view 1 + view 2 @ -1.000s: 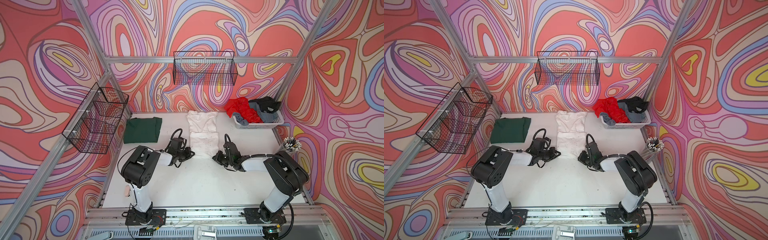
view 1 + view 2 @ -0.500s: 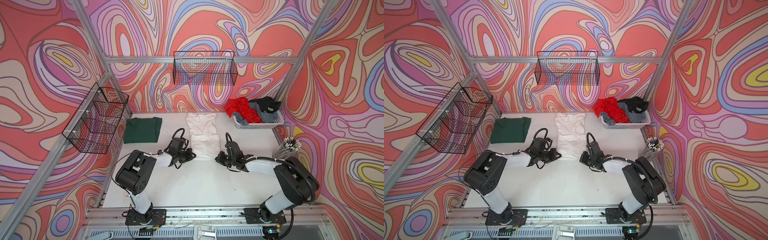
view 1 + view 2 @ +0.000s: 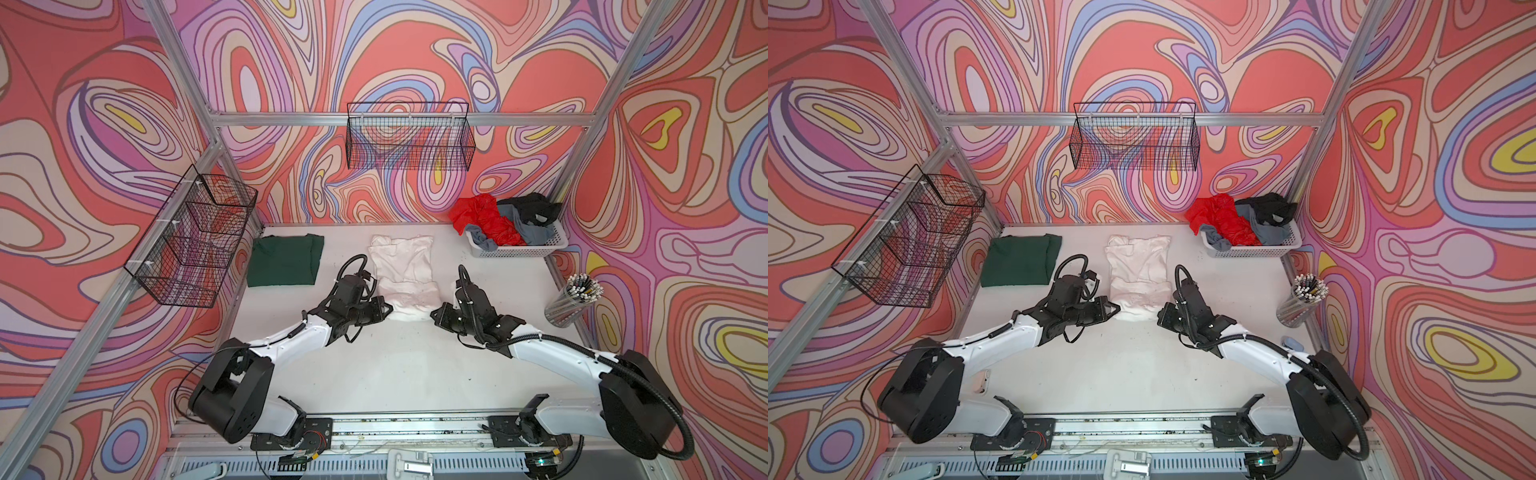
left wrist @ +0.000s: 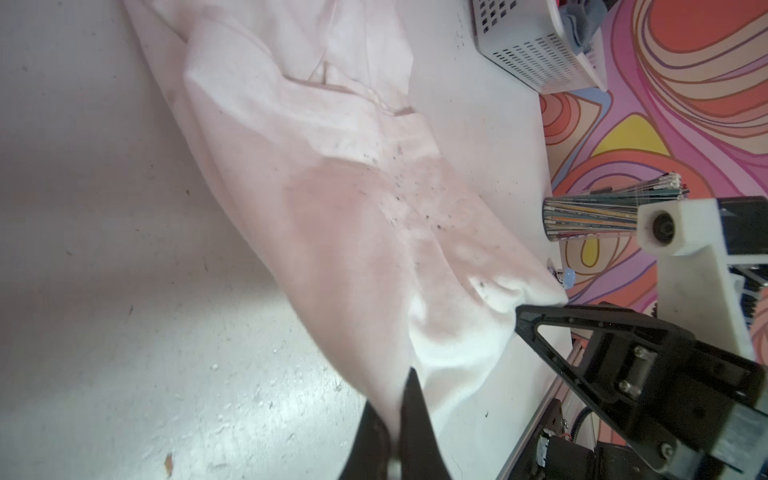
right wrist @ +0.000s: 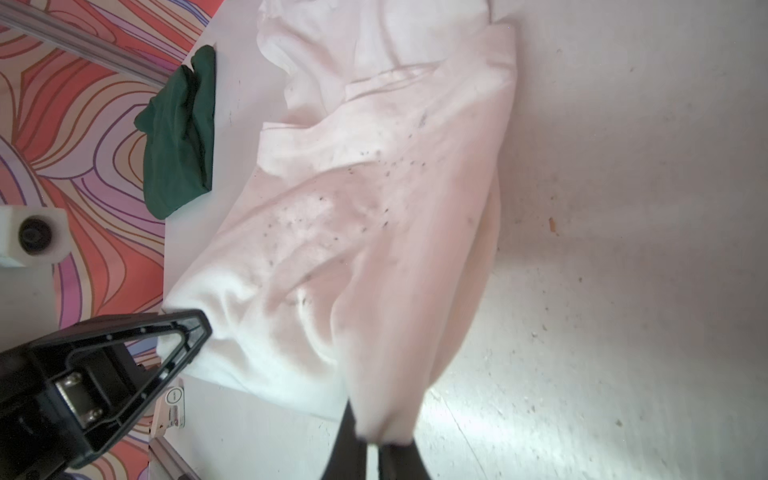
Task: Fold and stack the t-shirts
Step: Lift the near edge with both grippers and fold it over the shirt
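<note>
At desk (image 3: 415, 374) centre, nearer its back edge, lies the white t-shirt (image 3: 405, 266). My L gripper (image 3: 390, 309) & R gripper (image 3: 433, 314) are each clamped on 1 near hem corner. Prob. mid-fold. Next: lift both evenly, lay hem over collar, then stack on dark green t-shirt (image 3: 284, 261), back-left corner.

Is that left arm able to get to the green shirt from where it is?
Probably yes, but not right away: the green shirt lies close by with nothing between, yet the left gripper is clamped on a corner of the white shirt and must let go first.
</note>
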